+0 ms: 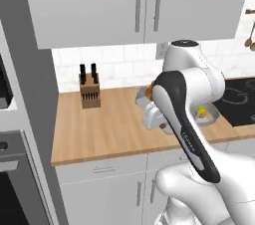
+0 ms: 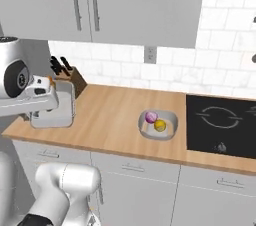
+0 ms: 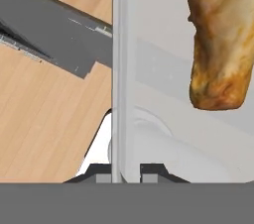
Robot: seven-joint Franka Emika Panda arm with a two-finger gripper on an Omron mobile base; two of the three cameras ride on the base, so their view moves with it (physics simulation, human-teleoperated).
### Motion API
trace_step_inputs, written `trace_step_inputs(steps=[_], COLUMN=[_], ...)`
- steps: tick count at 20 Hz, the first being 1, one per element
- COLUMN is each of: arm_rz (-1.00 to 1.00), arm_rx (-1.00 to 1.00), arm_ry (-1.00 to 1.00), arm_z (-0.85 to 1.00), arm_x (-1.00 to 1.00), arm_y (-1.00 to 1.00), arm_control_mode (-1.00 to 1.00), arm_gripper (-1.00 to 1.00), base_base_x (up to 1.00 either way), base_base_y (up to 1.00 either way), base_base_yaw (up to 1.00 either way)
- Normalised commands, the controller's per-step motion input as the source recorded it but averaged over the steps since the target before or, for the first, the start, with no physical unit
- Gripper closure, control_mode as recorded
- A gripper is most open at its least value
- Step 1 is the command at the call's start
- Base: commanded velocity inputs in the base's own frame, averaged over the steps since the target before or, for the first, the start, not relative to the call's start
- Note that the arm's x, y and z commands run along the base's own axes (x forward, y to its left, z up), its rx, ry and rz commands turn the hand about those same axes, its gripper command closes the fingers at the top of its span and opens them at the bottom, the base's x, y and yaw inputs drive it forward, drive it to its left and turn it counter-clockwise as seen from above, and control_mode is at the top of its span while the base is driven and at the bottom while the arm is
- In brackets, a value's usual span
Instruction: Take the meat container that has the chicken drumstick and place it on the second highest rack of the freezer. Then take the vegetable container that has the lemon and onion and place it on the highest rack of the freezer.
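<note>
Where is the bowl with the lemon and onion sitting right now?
In the right base view, the vegetable container sits on the wooden counter, just left of the black cooktop and well right of the knife block.

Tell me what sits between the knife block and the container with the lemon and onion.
In the right base view, the meat container, held at the gripper, lies in front of the knife block; between the knife block and the vegetable container is bare wooden counter.

Base views flank arm, sharing counter [image 1: 114,129].
</note>
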Motion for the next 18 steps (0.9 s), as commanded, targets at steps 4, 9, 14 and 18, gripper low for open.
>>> trace_step_inputs(steps=[4, 9, 14, 18], arm_rz=[0.00, 0.00, 0.00, 0.00], arm_rx=[0.00, 0.00, 0.00, 0.00], arm_ry=[0.00, 0.00, 0.00, 0.00], arm_z=[0.00, 0.00, 0.00, 0.00], arm_x=[0.00, 0.00, 0.00, 0.00], arm_y=[0.00, 0.00, 0.00, 0.00], arm_control_mode=[1.00, 1.00, 1.00, 1.00], arm_gripper=[1.00, 1.00, 1.00, 1.00], base_base_x=[-1.00, -0.96, -0.18, 0.49], base_base_y=[0.36, 0.64, 1.00, 1.00], base_base_yaw=[0.39, 0.65, 0.38, 0.08])
